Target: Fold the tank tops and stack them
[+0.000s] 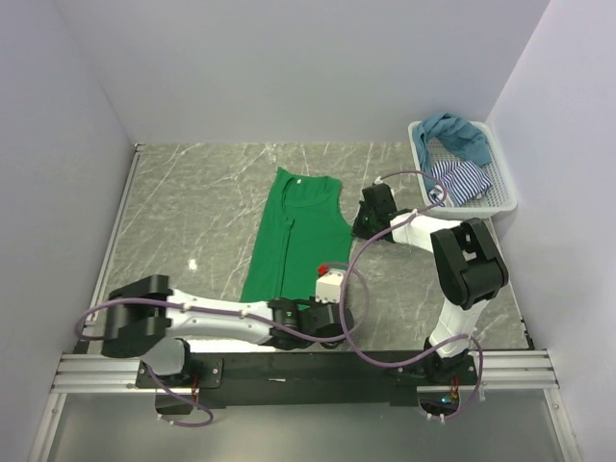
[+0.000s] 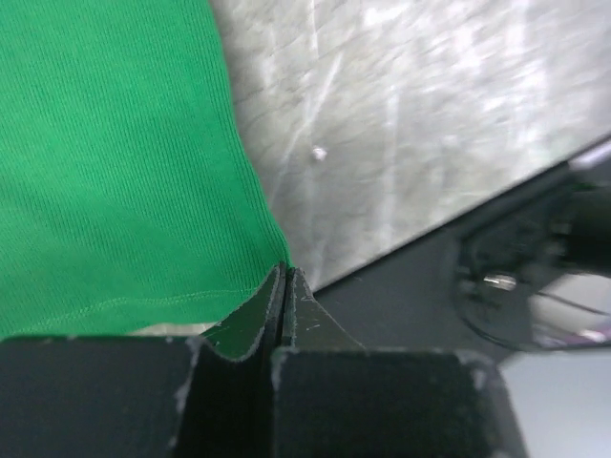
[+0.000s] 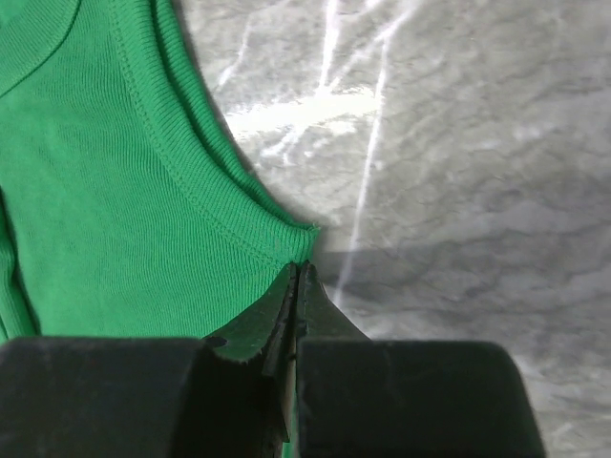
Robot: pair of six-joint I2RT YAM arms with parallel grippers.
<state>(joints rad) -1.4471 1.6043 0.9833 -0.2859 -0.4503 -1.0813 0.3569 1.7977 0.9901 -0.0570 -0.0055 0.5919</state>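
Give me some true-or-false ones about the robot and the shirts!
1. The green tank top lies spread on the table. True.
2. The white basket has nothing in it. False: the teal top and the striped top are in it.
3. The left gripper is pinched shut on a bottom corner of the green tank top. True.
4. The right gripper is wide open above the basket. False: it is shut on the green tank top's side edge, just below the armhole.
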